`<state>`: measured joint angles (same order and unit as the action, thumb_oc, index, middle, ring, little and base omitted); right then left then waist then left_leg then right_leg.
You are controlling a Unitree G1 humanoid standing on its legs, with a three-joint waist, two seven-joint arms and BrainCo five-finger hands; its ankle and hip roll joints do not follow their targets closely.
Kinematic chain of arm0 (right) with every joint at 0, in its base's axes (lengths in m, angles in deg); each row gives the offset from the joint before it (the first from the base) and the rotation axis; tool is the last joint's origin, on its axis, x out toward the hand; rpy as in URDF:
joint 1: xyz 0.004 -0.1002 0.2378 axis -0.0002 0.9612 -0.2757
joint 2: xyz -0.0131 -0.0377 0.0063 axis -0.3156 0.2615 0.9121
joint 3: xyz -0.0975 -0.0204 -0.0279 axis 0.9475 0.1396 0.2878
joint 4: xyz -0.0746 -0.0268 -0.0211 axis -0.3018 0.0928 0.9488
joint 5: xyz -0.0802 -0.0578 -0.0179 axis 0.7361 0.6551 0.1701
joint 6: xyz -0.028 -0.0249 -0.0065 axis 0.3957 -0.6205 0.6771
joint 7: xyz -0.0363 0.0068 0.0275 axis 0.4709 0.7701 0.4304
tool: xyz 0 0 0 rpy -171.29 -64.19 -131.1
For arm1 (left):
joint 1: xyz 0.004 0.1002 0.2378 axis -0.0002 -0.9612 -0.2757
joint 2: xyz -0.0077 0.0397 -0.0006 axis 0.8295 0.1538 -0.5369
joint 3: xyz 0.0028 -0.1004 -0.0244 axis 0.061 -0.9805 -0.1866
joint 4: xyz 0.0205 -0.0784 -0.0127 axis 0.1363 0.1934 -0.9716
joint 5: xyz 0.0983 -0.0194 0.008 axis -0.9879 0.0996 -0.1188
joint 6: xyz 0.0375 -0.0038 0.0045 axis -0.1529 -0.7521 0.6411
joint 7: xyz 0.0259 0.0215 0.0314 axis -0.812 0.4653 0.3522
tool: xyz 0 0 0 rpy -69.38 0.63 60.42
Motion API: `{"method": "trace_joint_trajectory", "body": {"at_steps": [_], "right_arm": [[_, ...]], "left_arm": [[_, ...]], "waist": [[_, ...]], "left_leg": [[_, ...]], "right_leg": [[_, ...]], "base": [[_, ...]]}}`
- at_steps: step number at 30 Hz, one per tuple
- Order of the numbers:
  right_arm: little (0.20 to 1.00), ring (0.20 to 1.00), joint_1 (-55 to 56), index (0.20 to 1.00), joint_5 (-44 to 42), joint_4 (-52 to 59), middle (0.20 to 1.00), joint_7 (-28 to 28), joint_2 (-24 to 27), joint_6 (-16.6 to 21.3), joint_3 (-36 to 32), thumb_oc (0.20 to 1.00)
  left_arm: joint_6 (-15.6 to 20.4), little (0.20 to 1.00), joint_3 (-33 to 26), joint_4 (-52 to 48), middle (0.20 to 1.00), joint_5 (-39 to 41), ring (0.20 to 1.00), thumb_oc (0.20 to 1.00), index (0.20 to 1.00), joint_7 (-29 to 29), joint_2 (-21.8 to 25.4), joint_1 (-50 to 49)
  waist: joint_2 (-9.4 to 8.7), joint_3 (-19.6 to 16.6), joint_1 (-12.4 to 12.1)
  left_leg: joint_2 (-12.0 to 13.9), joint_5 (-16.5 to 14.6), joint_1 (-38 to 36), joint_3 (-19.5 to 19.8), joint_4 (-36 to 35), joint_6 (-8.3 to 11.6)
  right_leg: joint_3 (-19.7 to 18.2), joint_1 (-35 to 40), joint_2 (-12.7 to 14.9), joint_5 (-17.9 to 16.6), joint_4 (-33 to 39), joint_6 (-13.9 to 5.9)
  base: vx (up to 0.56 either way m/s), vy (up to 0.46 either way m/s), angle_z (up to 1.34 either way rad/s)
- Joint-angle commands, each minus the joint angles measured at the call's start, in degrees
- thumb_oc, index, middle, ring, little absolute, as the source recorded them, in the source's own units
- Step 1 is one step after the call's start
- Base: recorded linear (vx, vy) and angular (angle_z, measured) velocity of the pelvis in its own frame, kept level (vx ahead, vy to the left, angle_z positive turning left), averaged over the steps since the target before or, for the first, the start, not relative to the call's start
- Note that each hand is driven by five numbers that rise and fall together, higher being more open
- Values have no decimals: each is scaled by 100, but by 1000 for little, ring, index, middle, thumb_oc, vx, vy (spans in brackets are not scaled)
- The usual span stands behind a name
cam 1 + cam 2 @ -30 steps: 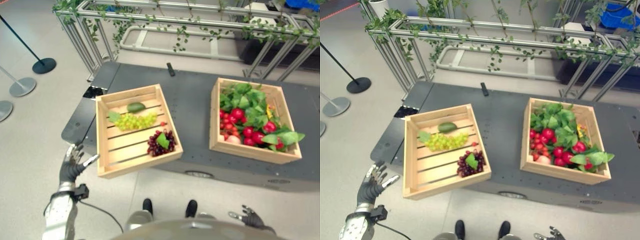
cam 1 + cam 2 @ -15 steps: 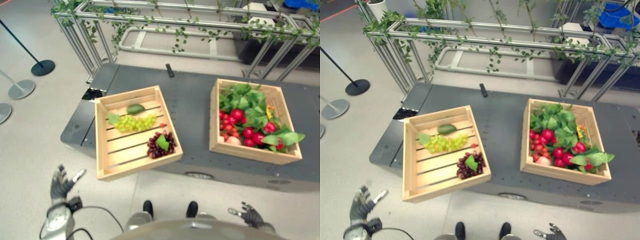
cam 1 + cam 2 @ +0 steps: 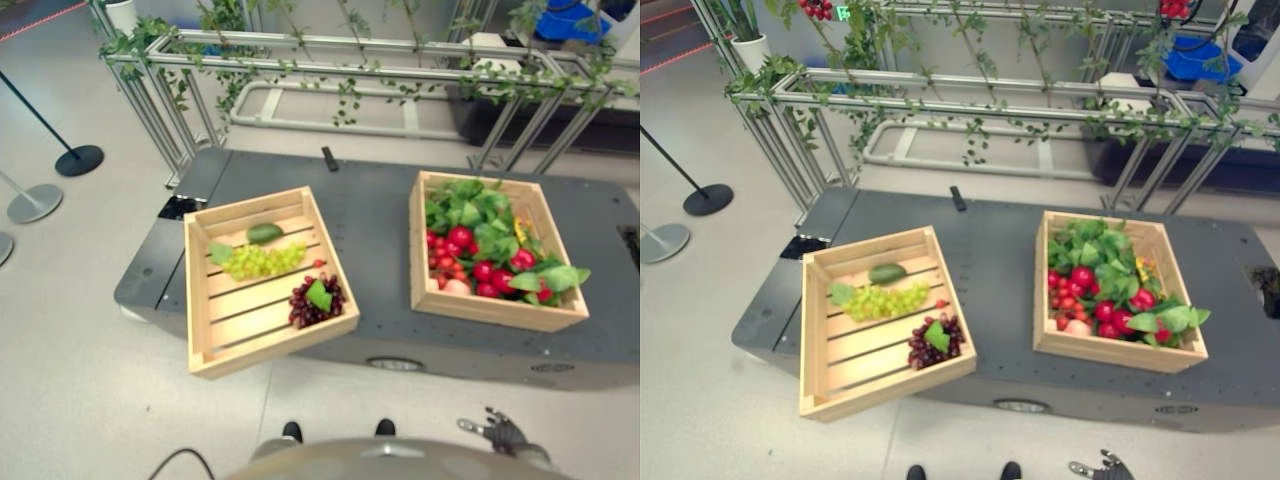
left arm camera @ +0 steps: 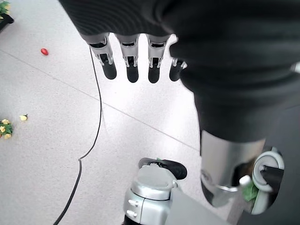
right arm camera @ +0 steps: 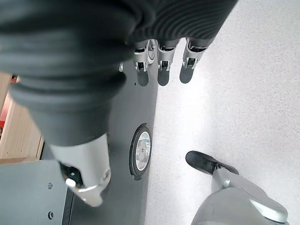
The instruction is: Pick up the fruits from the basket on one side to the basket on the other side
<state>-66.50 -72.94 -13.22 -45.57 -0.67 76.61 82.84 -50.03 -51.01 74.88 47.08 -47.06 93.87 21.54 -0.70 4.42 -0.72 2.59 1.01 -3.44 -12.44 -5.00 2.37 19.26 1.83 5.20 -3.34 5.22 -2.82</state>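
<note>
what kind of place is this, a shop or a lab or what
Most likely a robot test or demo area, not a shop. Two wooden crates of fruit sit on a low dark platform on a bare floor, backed by a metal frame hung with vines, with barrier posts alongside.

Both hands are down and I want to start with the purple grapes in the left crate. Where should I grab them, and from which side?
Take the purple grape bunch from above, probably with the left hand, fingers closing round the mound beside its green leaf. It lies in the near right corner of the left crate, so the crate walls block a side approach.
</note>
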Motion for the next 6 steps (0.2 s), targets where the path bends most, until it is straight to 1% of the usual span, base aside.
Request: {"method": "trace_joint_trajectory", "body": {"at_steps": [1,2,3,6], "right_arm": [[1000,1000,-390,1000,25,-31,1000,-46,105,-45,141,1000],[1000,1000,-386,1000,15,-51,1000,-54,66,-53,177,1000],[1000,1000,-385,1000,15,-51,1000,-54,66,-52,176,1000],[1000,1000,-385,1000,-13,-90,1000,-39,-9,-46,261,1000]], "left_arm": [[0,1000,151,117,1000,-325,1000,1000,1000,-87,-62,226],[41,1000,298,-31,1000,-357,1000,1000,1000,-86,-49,306],[40,1000,299,-32,1000,-357,1000,1000,1000,-86,-49,306],[146,1000,573,-367,1000,-360,1000,1000,1000,31,59,475]], "waist": [[-59,163,72],[-69,160,66],[-69,161,65],[-79,165,62]], "left_leg": [[-32,-171,-3,-75,73,35],[-35,-170,-6,-69,72,37],[-35,-170,-7,-69,72,37],[-42,-166,-4,-36,73,44]], "right_leg": [[45,209,95,577,-324,-372],[54,224,90,587,-321,-370],[54,225,90,587,-321,-370],[85,241,95,589,-325,-369]], "base": [[0,0,0],[0,0,0],[0,0,0],[0,0,0]]}}
